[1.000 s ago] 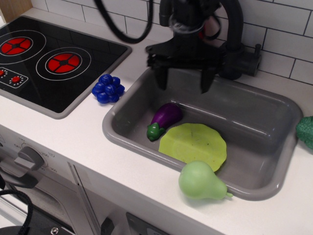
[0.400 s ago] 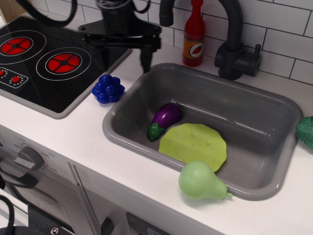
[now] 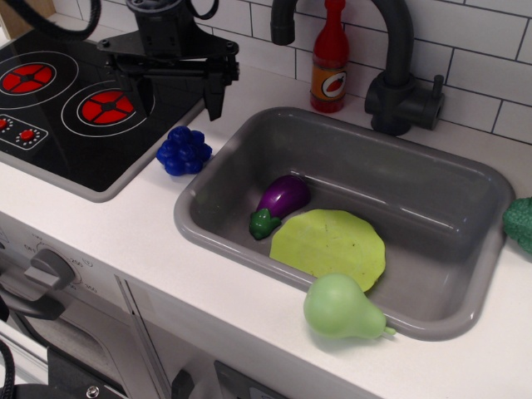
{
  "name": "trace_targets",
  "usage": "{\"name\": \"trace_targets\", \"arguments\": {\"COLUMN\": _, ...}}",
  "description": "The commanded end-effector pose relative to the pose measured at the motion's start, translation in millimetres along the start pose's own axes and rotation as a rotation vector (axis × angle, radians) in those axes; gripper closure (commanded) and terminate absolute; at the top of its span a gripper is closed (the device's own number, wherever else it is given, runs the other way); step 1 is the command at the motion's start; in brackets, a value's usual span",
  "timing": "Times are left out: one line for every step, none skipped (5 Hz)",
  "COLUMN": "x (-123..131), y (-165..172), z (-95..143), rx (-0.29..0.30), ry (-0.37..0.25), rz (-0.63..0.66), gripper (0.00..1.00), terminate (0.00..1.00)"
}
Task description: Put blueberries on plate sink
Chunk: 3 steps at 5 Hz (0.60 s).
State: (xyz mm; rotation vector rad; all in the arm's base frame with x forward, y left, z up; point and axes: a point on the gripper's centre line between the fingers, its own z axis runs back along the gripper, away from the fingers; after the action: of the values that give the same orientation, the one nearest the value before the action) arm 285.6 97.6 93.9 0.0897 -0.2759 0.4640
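The blueberries (image 3: 184, 150), a dark blue knobbly cluster, sit on the white counter between the stove and the sink. The yellow-green plate (image 3: 330, 245) lies flat on the floor of the grey sink (image 3: 432, 179). My black gripper (image 3: 174, 98) hangs open and empty above the stove's right edge, just behind and above the blueberries, its two fingers spread wide apart.
A purple eggplant (image 3: 280, 203) lies in the sink touching the plate's left edge. A green pear (image 3: 341, 307) rests on the sink's front rim. A black stove (image 3: 75, 108) is at left, a red bottle (image 3: 330, 58) and black faucet (image 3: 399, 75) behind the sink.
My gripper has moved left, from over the sink's back edge to above the stove's right edge near the blueberries. It stays open. Nothing else has moved.
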Motion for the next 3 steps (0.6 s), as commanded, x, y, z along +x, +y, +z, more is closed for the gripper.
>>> {"name": "trace_targets", "arguments": {"x": -0.5, "y": 2.5, "z": -13.0, "rx": 0.002, "ry": -0.011, "rz": 0.015, "gripper": 0.0, "terminate": 0.0}}
{"name": "trace_targets", "arguments": {"x": -3.8, "y": 0.4, "z": -20.7, "rx": 0.026, "ry": -0.017, "rz": 0.024, "gripper": 0.0, "terminate": 0.0}}
{"name": "trace_targets", "arguments": {"x": -4.6, "y": 2.4, "z": -30.6, "rx": 0.052, "ry": -0.031, "rz": 0.026, "gripper": 0.0, "terminate": 0.0}}
